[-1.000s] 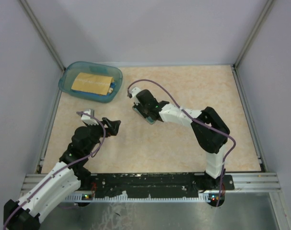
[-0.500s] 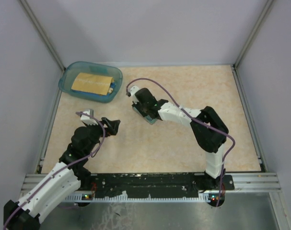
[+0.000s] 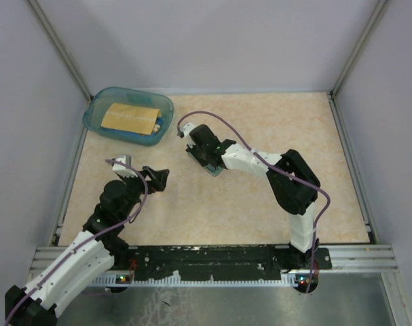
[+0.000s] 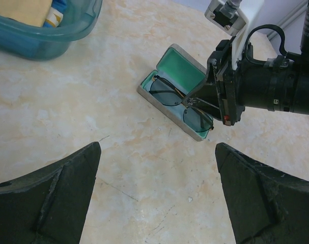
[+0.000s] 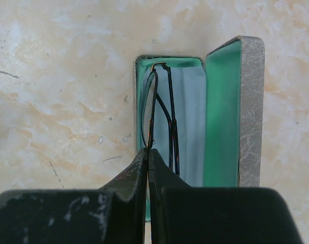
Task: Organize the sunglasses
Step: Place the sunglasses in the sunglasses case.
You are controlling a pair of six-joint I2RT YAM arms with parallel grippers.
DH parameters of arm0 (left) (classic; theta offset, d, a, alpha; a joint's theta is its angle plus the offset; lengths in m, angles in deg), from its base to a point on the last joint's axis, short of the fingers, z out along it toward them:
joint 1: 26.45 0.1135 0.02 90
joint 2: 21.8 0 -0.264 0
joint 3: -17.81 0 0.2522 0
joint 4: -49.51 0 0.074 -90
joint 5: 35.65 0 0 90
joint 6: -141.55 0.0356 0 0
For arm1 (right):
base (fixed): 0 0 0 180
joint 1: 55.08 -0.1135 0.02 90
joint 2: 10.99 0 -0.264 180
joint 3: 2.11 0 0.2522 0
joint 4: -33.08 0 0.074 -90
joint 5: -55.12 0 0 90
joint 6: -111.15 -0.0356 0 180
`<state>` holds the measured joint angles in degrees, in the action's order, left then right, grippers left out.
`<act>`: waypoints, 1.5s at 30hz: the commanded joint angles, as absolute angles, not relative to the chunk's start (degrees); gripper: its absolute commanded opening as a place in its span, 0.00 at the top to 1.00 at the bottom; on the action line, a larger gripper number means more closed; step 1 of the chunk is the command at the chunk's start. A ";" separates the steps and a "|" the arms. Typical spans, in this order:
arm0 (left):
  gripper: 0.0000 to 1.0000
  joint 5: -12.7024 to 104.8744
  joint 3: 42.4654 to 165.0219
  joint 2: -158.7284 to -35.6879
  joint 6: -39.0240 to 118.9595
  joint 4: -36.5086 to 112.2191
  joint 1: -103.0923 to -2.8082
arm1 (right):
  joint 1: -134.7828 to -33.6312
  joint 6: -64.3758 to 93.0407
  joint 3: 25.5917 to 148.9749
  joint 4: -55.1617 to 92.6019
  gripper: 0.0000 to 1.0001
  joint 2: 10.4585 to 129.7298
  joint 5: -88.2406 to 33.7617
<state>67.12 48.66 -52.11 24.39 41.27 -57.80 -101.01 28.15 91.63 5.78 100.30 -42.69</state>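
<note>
Since a moment ago, the right arm has slid a little toward the upper left of the top view, and the left arm has hardly moved. The right gripper (image 5: 148, 152) has its two fingers pressed tight together on the thin dark wire of the sunglasses (image 5: 154, 101), so it is pinching them. The sunglasses sit in the green bottom half of the open grey case (image 5: 248, 101). It lies on the counter (image 3: 260, 122) near the middle of the top view, to the right of the blue tub (image 3: 127, 115). In the right wrist view they stand on their edge along the left wall of the case. They reach from the gripper's tips up toward the top of the frame, and the lid (image 5: 223, 112) stands open on the right. The left gripper (image 4: 157, 147) is spread wide and holds nothing. It sits low in the left wrist view, well apart from the case. The step now seems to be laying the sunglasses flat inside the case. To do it well, the right gripper should go down slowly and keep the wire off the case walls. It should let go only when the lenses and both thin arms rest inside. If one end sticks out over the rim, the lid will not close, and a hard push could bend the frame.
</note>
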 commanded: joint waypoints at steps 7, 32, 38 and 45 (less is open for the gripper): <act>0.00 67.96 48.36 -51.25 24.96 41.29 -57.60 | -100.52 27.79 94.93 5.29 1.00 100.62 -42.16; 0.00 68.05 48.23 -50.85 24.75 41.20 -57.57 | -99.77 26.55 95.36 4.90 0.88 100.47 -42.69; 0.00 67.97 48.26 -50.98 24.74 41.38 -57.58 | -99.64 26.59 95.27 5.22 0.84 100.20 -43.04; 0.00 67.95 48.27 -50.98 24.72 41.38 -57.60 | -99.38 26.51 94.99 5.72 0.80 99.55 -44.10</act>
